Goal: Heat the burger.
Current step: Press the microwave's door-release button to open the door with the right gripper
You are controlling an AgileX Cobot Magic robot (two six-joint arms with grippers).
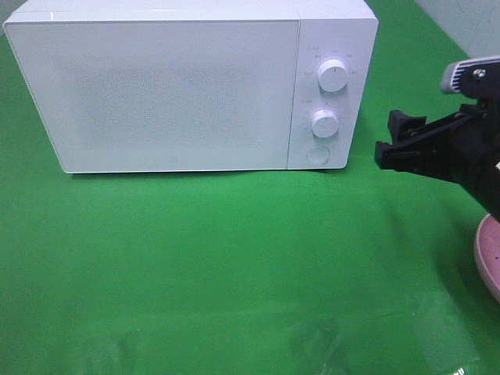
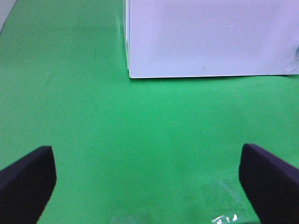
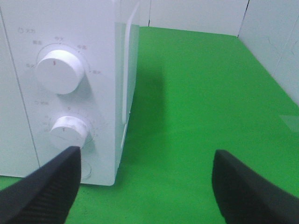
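Well: one white microwave, two spread claws

Right now I see one boxy white microwave (image 1: 187, 86) on the green, cloth-like surface (image 1: 234, 266). Its door is flat and smooth, shut, with a panel of fine dots across it. On the control strip beside the door I count two round white knobs, the upper knob (image 1: 333, 76) carrying a grey tick and the lower knob (image 1: 325, 123) under it, then one round button (image 1: 317, 154) below both. Small lettering rings the knobs, but it is too blurred for me to read.

My right claw (image 1: 394, 137) is black, hangs just beside the microwave's knob end, and its ribbed fingers (image 3: 42, 186) stand wide apart, holding nothing. My left claw (image 2: 148, 186) sits in front of the microwave's door, dark fingers equally spread over bare cloth.

One curved pink plate (image 1: 488, 262) rim shows beyond the right claw, away from the microwave.

I cannot tell where the burger is; no view shows it.
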